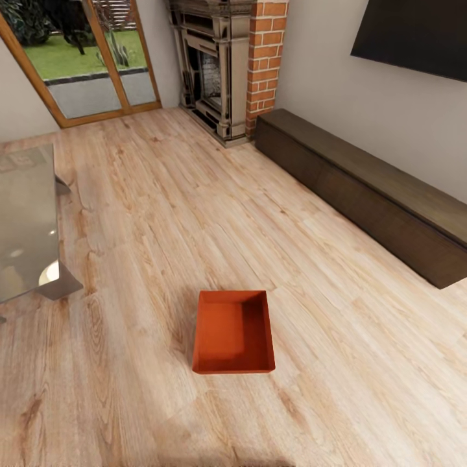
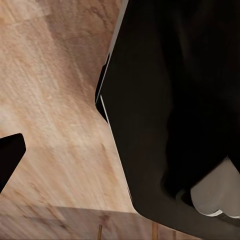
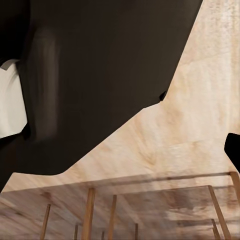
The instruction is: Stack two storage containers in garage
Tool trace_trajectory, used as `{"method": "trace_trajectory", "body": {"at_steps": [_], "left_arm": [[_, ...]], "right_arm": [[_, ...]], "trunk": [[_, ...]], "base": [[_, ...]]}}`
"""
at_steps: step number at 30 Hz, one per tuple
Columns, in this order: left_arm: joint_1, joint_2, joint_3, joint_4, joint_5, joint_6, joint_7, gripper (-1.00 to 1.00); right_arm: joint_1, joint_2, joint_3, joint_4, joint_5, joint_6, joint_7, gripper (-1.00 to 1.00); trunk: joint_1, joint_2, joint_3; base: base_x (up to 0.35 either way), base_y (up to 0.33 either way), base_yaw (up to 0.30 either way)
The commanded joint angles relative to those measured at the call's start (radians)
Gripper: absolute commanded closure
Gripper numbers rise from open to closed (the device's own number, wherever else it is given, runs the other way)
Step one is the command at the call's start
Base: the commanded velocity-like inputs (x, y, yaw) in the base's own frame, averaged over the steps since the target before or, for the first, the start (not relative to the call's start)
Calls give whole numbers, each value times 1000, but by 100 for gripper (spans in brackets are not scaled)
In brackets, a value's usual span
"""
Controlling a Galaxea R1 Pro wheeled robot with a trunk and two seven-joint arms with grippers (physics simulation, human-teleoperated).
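One of the storage containers (image 1: 233,332), a red-orange open-topped bin, stands empty on the light wood plank floor of the living room, low in the middle of the head view. In the left wrist view a dark fingertip (image 2: 9,157) of my left gripper sits at the picture's edge over bare planks, beside my black body (image 2: 175,100). The right wrist view has a dark fingertip (image 3: 233,150) at its edge too. Each fingertip stands far off-centre with nothing held, so both grippers look open. Both are away from the bin.
A glass-topped low table (image 1: 26,220) stands at the left. A long dark cabinet (image 1: 363,188) runs along the right wall under a black screen (image 1: 415,32). At the back are the brick fireplace (image 1: 227,71) and glass doors (image 1: 91,58). Wooden slats (image 3: 90,215) appear under my right arm.
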Motion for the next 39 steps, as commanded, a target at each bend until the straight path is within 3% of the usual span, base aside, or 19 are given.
{"method": "trace_trajectory", "body": {"at_steps": [1,39], "left_arm": [[0,0,-3,0,5,-3,3,-100],[0,0,-3,0,5,-3,3,-100]], "right_arm": [[-1,0,8,3,-9,-5,-2,-100],[-1,0,8,3,-15,-5,-2,-100]], "trunk": [[0,0,-1],[0,0,-2]], "base": [[0,0,0],[0,0,0]]}}
